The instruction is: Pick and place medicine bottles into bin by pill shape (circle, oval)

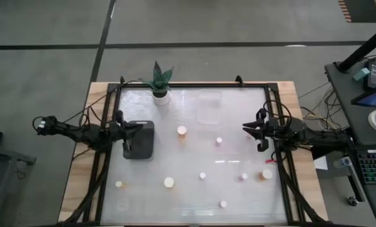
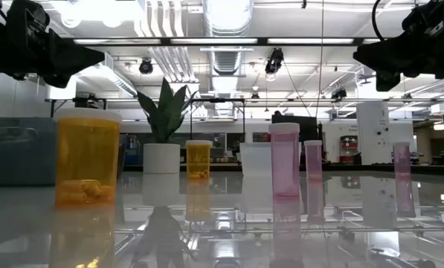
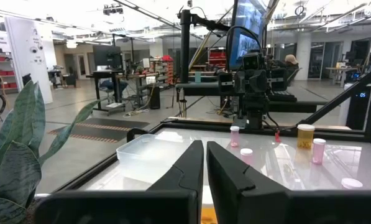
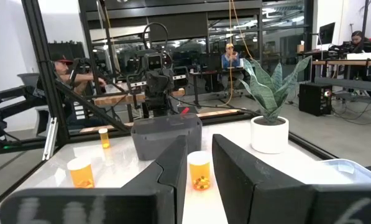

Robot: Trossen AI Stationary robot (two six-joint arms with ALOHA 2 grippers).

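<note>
- Our left gripper [image 1: 130, 134] hangs over the dark grey bin [image 1: 141, 140] at the table's left side; in the left wrist view its fingers [image 3: 188, 167] stand close together with only a thin slit between them, holding nothing.
- Our right gripper [image 1: 256, 132] hovers at the table's right edge, clear of every bottle; in the right wrist view its fingers [image 4: 170, 163] stand apart with a moderate gap, and nothing is between them.
- We count nine white-capped medicine bottles on the glossy white table [image 1: 194, 189] from above, though glare could be hiding another.
- Three wider ones with orange bodies: one near the middle [image 1: 182, 131], one toward the front [image 1: 169, 182], one at the right edge [image 1: 267, 174].
- A smaller one stands at the front left [image 1: 119, 184]; its body colour is hard to tell from overhead.
- Five small ones are scattered over the centre and right: [image 1: 218, 140], [image 1: 203, 176], [image 1: 244, 176], [image 1: 269, 162] and, nearest the front, [image 1: 223, 203].
- In the low view the slim bottles show pinkish bodies [image 2: 285, 160], and the nearest orange bottle [image 2: 87, 158] has pills lying at its bottom.
- We see two bins: the dark one under the left gripper, its inside hidden from us, and a clear tray [image 1: 208, 106] near the back edge that looks empty in the left wrist view.
- One white pot with a green plant [image 1: 160, 86] stands at the back, left of the tray.
- We can read no labels or writing on the bottles.
</note>
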